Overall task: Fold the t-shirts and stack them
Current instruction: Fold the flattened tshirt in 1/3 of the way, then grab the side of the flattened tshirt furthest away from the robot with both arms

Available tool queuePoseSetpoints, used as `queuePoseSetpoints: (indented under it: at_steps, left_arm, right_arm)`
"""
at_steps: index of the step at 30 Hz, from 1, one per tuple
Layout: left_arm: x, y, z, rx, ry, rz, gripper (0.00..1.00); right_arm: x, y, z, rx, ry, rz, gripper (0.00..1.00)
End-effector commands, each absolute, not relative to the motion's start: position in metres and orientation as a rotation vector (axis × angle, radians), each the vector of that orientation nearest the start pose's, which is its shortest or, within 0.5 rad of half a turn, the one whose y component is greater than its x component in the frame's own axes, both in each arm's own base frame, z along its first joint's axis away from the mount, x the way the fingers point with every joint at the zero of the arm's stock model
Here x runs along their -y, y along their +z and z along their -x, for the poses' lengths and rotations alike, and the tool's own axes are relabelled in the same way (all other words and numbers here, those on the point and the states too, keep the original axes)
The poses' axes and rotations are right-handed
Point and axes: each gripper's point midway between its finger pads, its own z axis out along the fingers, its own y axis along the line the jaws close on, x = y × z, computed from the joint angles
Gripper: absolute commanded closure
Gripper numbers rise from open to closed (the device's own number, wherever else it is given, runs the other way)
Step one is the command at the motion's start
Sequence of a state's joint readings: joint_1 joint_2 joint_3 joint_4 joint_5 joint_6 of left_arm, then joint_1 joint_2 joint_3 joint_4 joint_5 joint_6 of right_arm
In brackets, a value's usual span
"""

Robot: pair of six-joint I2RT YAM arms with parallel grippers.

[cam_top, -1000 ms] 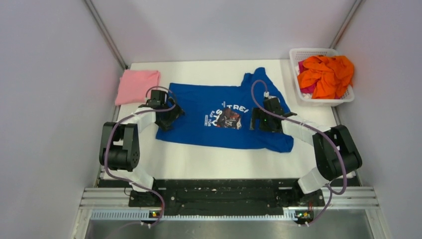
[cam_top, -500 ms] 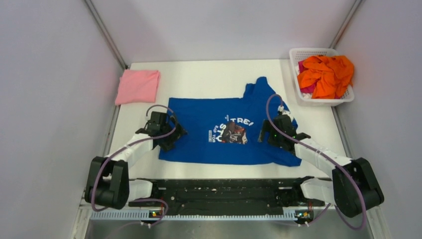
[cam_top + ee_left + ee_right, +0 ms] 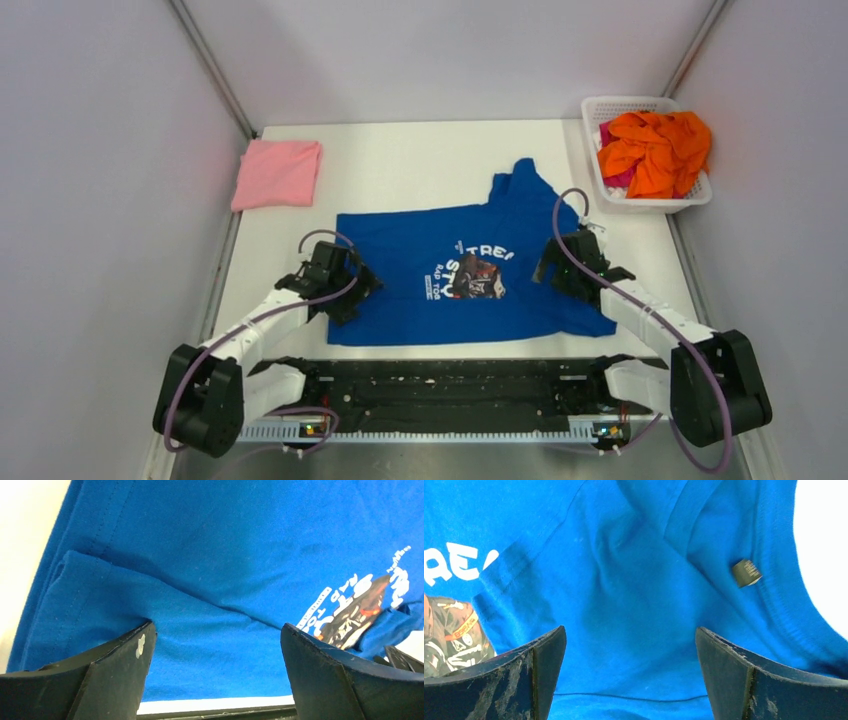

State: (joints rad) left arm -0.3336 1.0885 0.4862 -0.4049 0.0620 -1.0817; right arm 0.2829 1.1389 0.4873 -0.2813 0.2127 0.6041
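Honestly, the blue t-shirt (image 3: pixel 470 275) lies flat but right at the near edge of the table (image 3: pixel 400 160), hem just beside the black rail (image 3: pixel 450 385). The left gripper (image 3: pixel 345 288) and right gripper (image 3: pixel 568 268) are both spread wide over its ends. Can't tell if the tips touch cloth. The fabric looks doubled under each, so a pinch could catch one layer and skew the fold, or drag the hem off the edge.
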Motion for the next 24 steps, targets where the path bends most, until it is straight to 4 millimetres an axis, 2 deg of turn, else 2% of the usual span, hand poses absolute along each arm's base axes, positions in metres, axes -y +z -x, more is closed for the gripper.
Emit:
queuePoseSetpoints:
  at_steps: [1,4,5,7,8,11,14,17,20,21,24]
  left_arm:
    - [0.103,0.041,-0.226,-2.523,-0.346,0.993,0.01]
    - [0.118,0.074,-0.262,-2.458,-0.438,0.892,0.01]
    - [0.118,0.078,-0.269,-2.454,-0.424,0.863,0.01]
    - [0.115,0.103,-0.291,-2.422,-0.374,0.815,0.01]
    - [0.110,0.105,-0.296,-2.438,-0.310,0.806,0.01]
    - [0.094,0.118,-0.324,-2.422,-0.194,0.775,0.01]
    - [0.078,0.120,-0.353,-2.428,-0.130,0.787,0.01]
    - [0.062,0.117,-0.382,-2.432,-0.057,0.789,0.01]
    - [0.053,0.110,-0.405,-2.464,-0.010,0.805,0.01]
    - [0.051,0.105,-0.408,-2.481,-0.001,0.812,0.01]
    - [0.048,0.093,-0.419,-2.501,-0.007,0.827,0.01]
  right_arm:
    - [-0.061,0.058,-0.267,-2.377,0.149,-0.469,0.01]
    - [-0.071,0.087,-0.282,-2.322,0.215,-0.388,0.01]
    - [-0.074,0.100,-0.290,-2.292,0.227,-0.367,0.01]
    - [-0.079,0.126,-0.307,-2.228,0.251,-0.329,0.01]
    - [-0.081,0.143,-0.317,-2.184,0.263,-0.308,0.01]
    - [-0.089,0.175,-0.346,-2.095,0.269,-0.202,0.01]
    - [-0.107,0.198,-0.379,-2.052,0.289,-0.039,0.01]
    - [-0.118,0.195,-0.416,-2.084,0.256,0.067,0.01]
    - [-0.132,0.189,-0.456,-2.121,0.258,0.092,0.01]
    - [-0.146,0.188,-0.466,-2.135,0.326,0.114,0.01]
    - [-0.172,0.165,-0.494,-2.205,0.398,0.123,0.01]
